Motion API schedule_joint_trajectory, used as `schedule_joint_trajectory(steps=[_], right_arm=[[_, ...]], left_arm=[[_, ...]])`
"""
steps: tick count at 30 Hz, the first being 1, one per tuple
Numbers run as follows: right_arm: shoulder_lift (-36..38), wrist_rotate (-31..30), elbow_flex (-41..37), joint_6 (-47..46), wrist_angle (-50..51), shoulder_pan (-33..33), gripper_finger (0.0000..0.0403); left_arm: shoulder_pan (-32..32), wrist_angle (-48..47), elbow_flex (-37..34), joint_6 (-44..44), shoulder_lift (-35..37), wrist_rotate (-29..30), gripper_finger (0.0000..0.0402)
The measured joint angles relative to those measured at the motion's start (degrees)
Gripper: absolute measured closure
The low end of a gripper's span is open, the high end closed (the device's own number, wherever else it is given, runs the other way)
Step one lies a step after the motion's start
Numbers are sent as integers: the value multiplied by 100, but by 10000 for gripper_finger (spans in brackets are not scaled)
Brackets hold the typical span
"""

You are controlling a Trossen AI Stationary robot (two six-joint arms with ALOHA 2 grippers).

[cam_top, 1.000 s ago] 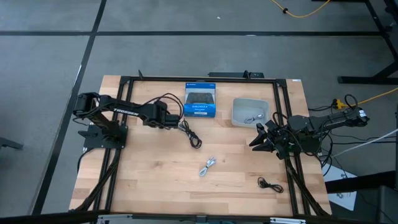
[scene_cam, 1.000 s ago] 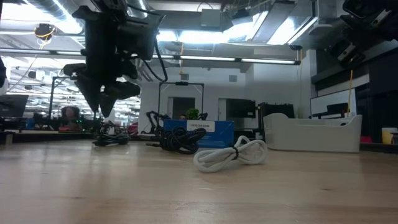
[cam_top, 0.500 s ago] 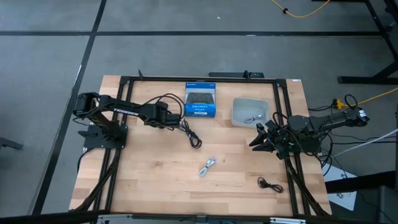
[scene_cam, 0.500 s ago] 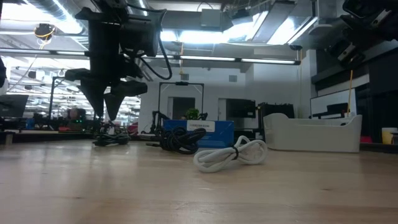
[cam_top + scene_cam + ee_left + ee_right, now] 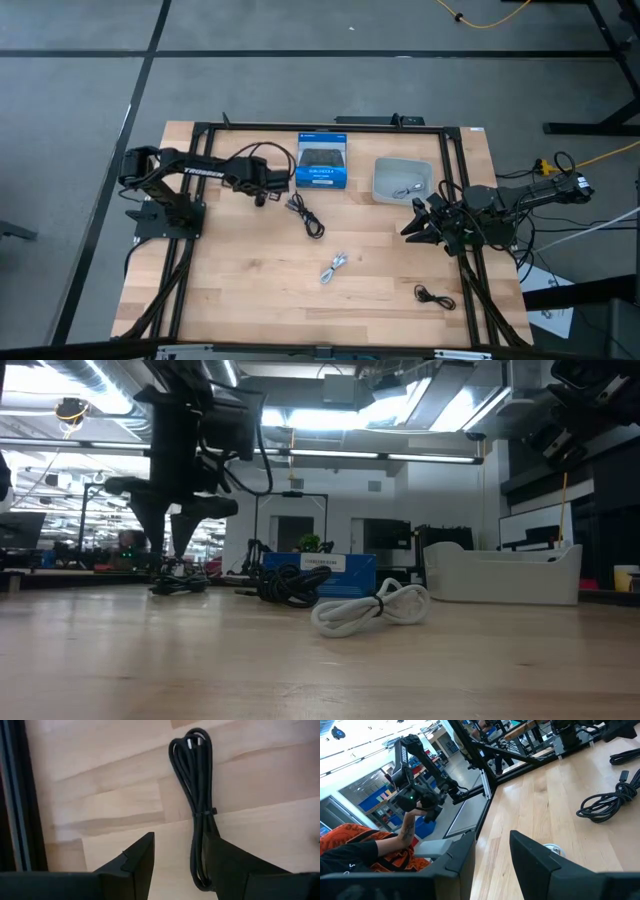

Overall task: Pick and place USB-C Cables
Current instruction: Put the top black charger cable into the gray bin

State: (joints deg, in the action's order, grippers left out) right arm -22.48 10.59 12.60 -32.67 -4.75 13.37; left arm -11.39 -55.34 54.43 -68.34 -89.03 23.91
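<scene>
We judge the task only begun: one cable (image 5: 405,189) lies in the grey bin (image 5: 385,169), while four USB-C Cables (image 5: 306,216) lie on the desk (image 5: 240,290) away from the bin, and our left gripper (image 5: 264,195) and right gripper (image 5: 412,229) hold nothing, fingers apart.

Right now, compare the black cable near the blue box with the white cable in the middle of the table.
The black cable is dark and lies just ahead of the left gripper; the white cable is pale and lies farther from the left arm. The black cable is a long narrow bundle; the white cable looks shorter. Both are tied coils resting loose on the table, gripped by nothing.
</scene>
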Motion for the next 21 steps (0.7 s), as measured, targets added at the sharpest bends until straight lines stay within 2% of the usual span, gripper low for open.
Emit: schedule_joint_trajectory(steps=[10, 16, 21], right_arm=[[-2, 0, 0, -4, 0, 0, 277], [-1, 0, 0, -4, 0, -1, 277], [-2, 0, 0, -3, 0, -2, 277]], left_arm=[[-292, 503, -37, 924, 4, -282, 241], [-366, 1585, -747, 1195, 7, -860, 241], [-366, 2568, -1340, 1148, 30, -983, 241]])
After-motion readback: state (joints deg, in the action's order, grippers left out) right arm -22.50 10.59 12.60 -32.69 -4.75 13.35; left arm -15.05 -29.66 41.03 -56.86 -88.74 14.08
